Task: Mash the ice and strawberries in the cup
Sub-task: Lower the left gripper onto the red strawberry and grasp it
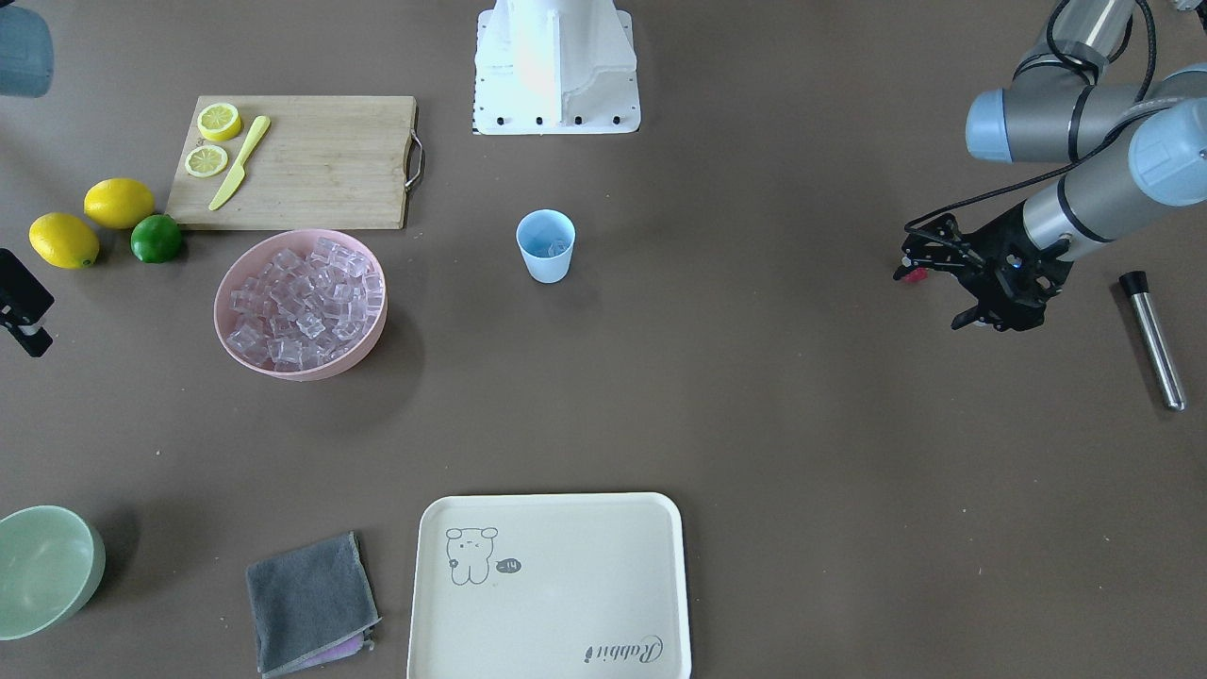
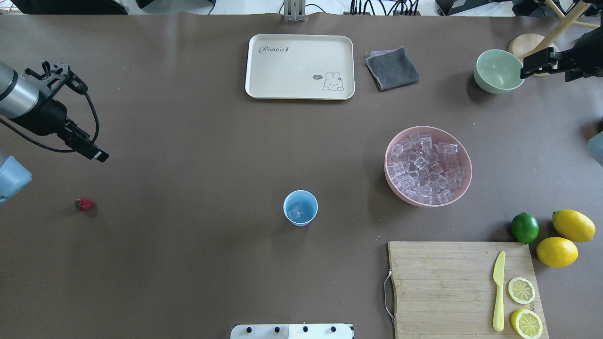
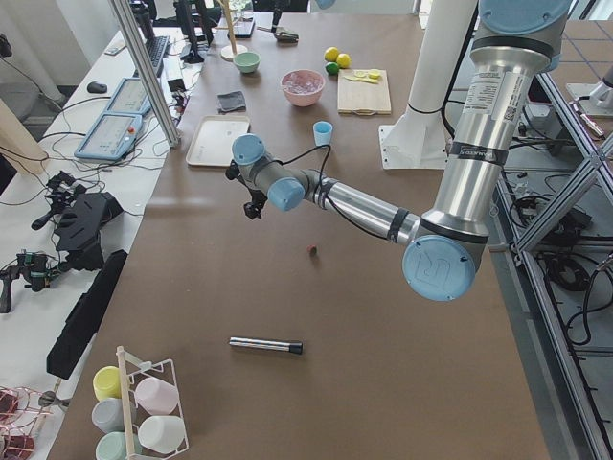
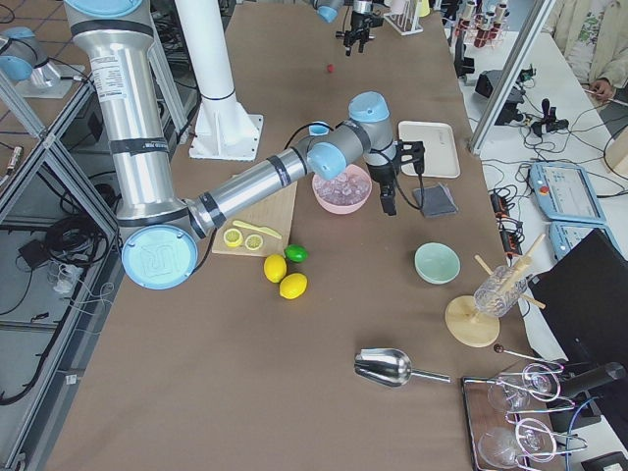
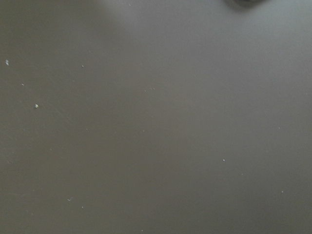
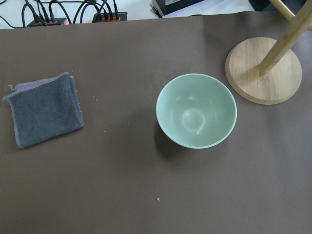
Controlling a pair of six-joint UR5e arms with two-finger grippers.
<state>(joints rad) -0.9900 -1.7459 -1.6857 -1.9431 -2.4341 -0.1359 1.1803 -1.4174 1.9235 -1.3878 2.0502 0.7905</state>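
The light blue cup stands mid-table with an ice cube in it; it also shows in the front view. More ice fills the pink bowl to its right. The strawberry lies on the table at the left. My left gripper hovers just beyond the strawberry, empty and wide open. My right gripper hovers over the pale green bowl at the far right, empty, its jaws wide open too.
A steel rod with a black end lies left of the left arm. A cream tray and a grey cloth lie at the far side. A cutting board with a knife, lemon halves, lemons and a lime is at the near right.
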